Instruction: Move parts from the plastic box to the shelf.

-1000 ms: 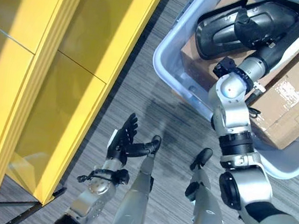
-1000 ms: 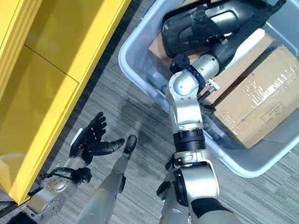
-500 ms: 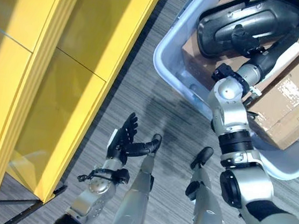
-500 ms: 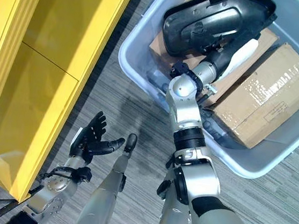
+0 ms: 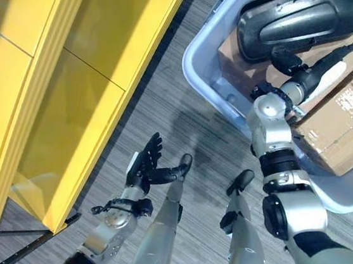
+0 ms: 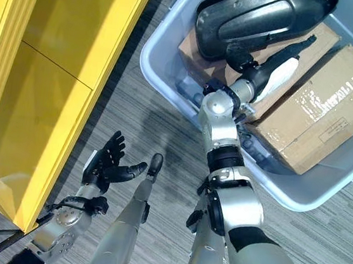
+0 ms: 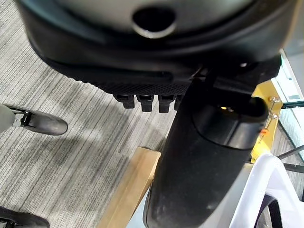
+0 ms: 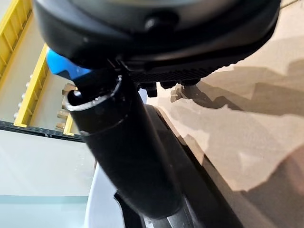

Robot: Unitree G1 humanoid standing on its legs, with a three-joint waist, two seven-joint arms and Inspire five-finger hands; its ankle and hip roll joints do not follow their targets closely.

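Left eye view: my right hand [image 5: 328,57] reaches into the plastic box [image 5: 201,58] at the upper right of the frame.
Part: the big black part [image 5: 304,22] lies on the cardboard boxes [image 5: 350,120], just above my right hand, long side going left to right.
Right fingers: straight, next to the part, not around it.
Left hand: my left hand [image 5: 144,166] waits low in the frame, fingers spread, holding nothing.
Shelf: the yellow shelf [image 5: 75,69] fills the left side, well apart from the part.
Nearer hand: the right one.
Hard to tell: whether my right fingers touch the part.
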